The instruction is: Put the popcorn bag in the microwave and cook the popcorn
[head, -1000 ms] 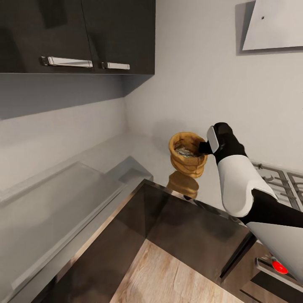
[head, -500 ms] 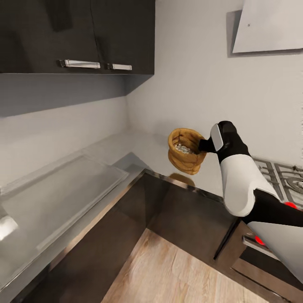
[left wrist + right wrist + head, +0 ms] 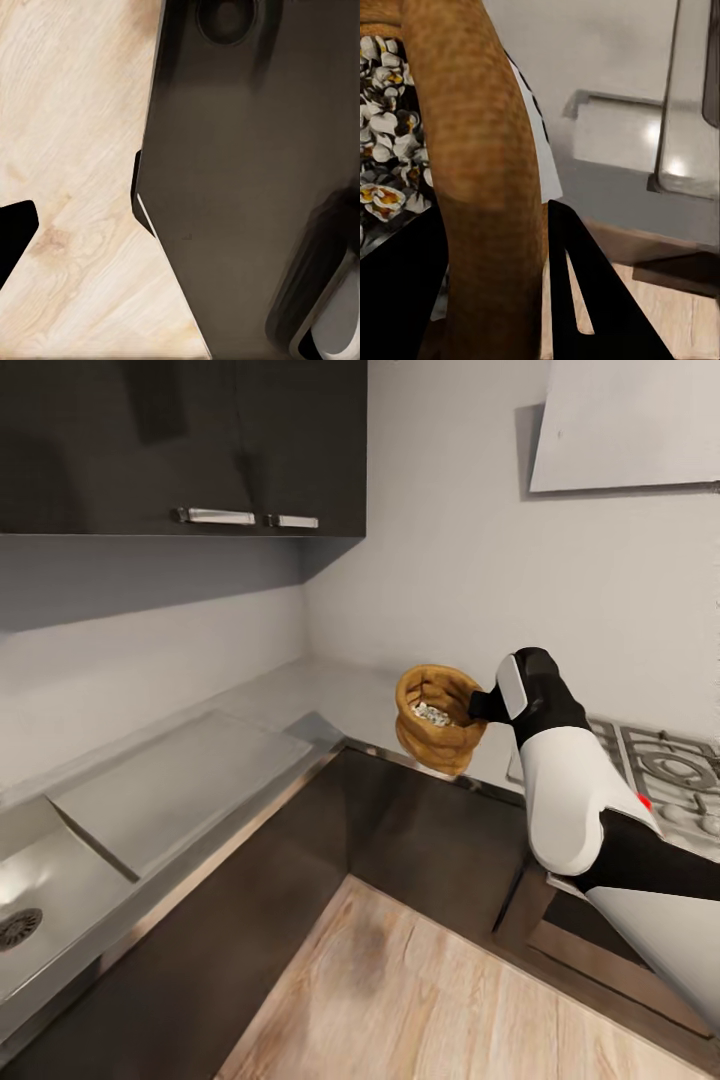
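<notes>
Popcorn bag (image 3: 438, 719) held up off the countertop (image 3: 330, 695), just right of centre in the head view, mouth open upward with the popcorn (image 3: 433, 713) heaped inside as small whitish pieces. Right gripper (image 3: 482, 706) at the bag's 3 o'clock side, clamped on the rolled rim; in the right wrist view, 2 dark fingers (image 3: 585, 300) straddling the golden-brown wall of the bag (image 3: 484, 180), 1 inside beside the popcorn (image 3: 386, 142) and 1 outside. Gas hob (image 3: 665, 775) at 3 o'clock from the bag, white hood (image 3: 625, 425) at 1 o'clock, dark wall cabinets (image 3: 180, 445) at 11 o'clock, sink (image 3: 40, 900) toward 8 o'clock. Left gripper (image 3: 11, 236) in the left wrist view as 1 black fingertip over the wood floor (image 3: 75, 150) beside a dark cabinet front (image 3: 247, 187); apart or together, cannot tell.
</notes>
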{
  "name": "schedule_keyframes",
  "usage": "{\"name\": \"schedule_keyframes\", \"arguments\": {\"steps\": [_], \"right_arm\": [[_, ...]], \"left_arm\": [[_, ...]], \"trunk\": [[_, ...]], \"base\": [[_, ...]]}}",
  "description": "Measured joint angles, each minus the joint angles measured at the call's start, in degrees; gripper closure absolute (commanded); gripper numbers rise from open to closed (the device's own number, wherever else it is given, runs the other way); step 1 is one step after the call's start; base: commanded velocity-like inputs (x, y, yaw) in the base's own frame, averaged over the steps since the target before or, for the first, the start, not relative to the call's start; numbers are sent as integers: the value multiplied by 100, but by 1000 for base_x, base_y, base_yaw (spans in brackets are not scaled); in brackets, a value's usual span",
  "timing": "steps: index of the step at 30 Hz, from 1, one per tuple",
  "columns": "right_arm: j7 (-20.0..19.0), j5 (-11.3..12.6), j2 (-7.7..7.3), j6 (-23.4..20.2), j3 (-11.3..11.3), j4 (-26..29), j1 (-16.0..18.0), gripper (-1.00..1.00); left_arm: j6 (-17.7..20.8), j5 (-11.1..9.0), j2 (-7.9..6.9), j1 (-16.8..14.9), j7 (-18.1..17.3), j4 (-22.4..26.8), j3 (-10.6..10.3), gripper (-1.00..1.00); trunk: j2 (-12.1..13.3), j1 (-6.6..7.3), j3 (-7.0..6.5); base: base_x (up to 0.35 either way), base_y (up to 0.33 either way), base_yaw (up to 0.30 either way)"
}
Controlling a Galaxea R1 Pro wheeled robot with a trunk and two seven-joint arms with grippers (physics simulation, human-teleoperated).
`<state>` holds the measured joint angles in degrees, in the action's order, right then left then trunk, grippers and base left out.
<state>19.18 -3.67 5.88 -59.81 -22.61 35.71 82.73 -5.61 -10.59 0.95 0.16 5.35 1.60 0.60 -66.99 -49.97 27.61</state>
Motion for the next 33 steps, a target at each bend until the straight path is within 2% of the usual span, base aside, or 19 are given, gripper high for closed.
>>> {"name": "schedule_keyframes", "arguments": {"steps": [12,18,22,28,33], "right_arm": [[-16,2,6,0,9,0,0,100],[0,-28,-60,0,8,-16,0,100],[38,-31,-90,0,11,-115,0,100],[39,-34,-121,-1,11,-579,0,100],[29,-29,-128,-1,13,-663,0,100]], "left_arm": [[-5,0,-9,0,0,0,0,-100],[-8,0,-6,0,-3,0,-6,-100],[-287,-2,0,0,1,-14,-8,-100],[-324,-11,0,0,1,-17,-8,-100],[-320,-17,-6,0,1,-18,-8,-100]], "trunk": [[0,0,0],[0,0,0],[0,0,0],[0,0,0],[0,0,0]], "base": [[-346,0,0],[-346,0,0],[-346,0,0],[-346,0,0],[-346,0,0]]}}
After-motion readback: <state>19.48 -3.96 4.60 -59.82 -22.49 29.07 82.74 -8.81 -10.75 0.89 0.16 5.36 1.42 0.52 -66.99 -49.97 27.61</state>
